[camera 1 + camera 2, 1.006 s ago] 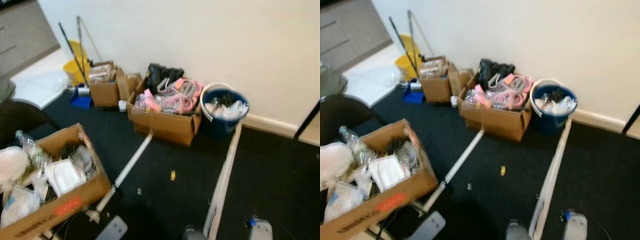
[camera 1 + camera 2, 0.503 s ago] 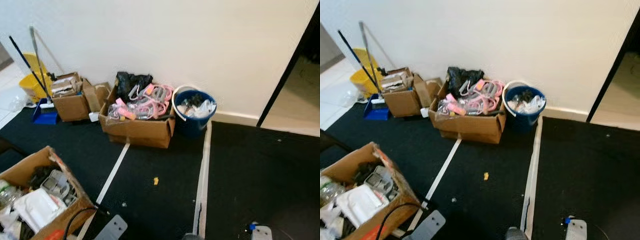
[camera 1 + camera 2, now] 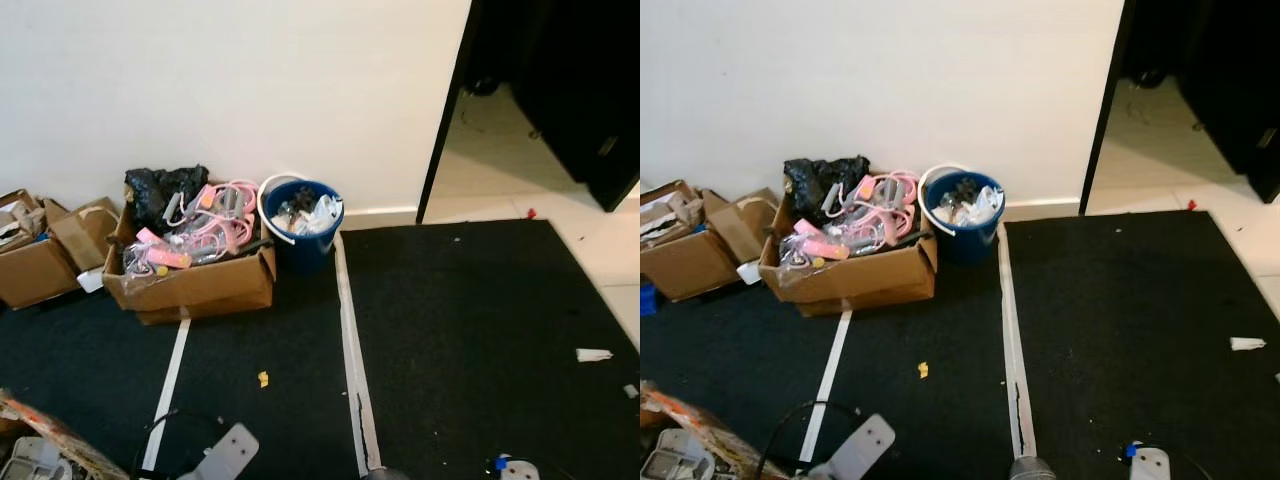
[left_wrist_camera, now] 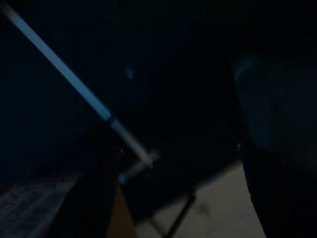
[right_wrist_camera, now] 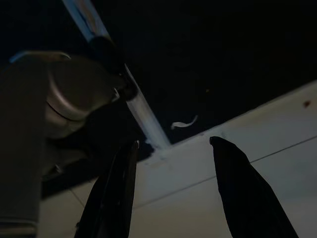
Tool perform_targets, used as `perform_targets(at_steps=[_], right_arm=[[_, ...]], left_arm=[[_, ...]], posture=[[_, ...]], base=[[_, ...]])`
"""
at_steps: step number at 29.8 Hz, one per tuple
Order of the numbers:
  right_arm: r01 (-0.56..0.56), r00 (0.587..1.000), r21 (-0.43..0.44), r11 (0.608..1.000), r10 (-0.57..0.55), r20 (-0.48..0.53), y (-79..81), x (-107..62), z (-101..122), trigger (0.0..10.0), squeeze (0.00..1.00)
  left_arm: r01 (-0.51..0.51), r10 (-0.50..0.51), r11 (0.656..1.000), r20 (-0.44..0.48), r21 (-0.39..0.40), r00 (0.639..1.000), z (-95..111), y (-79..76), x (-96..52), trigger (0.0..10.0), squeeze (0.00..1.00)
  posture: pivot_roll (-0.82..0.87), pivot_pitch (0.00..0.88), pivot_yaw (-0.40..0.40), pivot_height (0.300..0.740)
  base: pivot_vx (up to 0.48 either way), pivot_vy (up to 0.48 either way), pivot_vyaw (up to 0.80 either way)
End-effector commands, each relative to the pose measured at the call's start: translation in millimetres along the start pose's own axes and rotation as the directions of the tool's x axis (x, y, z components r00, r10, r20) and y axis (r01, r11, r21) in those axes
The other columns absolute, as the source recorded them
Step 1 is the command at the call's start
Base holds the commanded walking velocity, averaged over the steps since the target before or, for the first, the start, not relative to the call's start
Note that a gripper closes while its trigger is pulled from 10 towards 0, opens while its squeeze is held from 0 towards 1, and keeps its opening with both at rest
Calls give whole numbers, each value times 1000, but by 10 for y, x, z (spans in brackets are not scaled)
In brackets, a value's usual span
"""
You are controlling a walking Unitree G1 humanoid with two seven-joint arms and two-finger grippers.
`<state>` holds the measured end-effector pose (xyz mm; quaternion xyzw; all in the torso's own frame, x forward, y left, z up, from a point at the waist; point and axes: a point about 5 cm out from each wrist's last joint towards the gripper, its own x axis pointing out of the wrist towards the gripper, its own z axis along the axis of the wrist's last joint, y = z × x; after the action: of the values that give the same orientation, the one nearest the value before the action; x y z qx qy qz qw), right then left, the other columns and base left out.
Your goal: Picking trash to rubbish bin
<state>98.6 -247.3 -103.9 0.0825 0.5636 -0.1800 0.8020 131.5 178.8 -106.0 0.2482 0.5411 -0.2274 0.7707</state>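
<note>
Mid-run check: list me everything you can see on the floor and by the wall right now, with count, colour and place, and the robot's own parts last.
Bin: 1, blue with a white rim, full, against the wall.
Big box: 1, brown cardboard, holding pink items and a black bag, just left of the bin.
Small boxes: about 2, brown cardboard, further left along the wall.
Orange-marked box: 1, corner at the near left edge.
Yellow scrap: 1, on the black carpet in front of the big box.
White scrap: 1, on the carpet at far right.
Tape lines: 2, white, running across the carpet from near the boxes towards the robot.
Doorway: 1, dark, right of the wall.
Right tool: 1, black fingers, open, hanging above the floor.
Left tool: wrist view too dark to judge.
</note>
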Motion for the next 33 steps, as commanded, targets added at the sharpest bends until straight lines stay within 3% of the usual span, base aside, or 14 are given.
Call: perform_targets(at_steps=[1, 33], right_arm=[[-9, 999, -6, 1000, 9, -39, 26, -3, -107, 10000, 0], [9, 998, -21, 1000, -10, -57, 2, -10, -178, 10000, 0]], left_arm=[[8, -8, 1000, -16, -5, 1000, -40, -15, -2, 10000, 0], [4, -4, 1000, -7, 1, 1000, -11, 9, -2, 10000, 0]], posture=[[-93, 34, 96, 740], [-96, 32, 105, 740]], base=[[0, 0, -788], [0, 0, -788]])
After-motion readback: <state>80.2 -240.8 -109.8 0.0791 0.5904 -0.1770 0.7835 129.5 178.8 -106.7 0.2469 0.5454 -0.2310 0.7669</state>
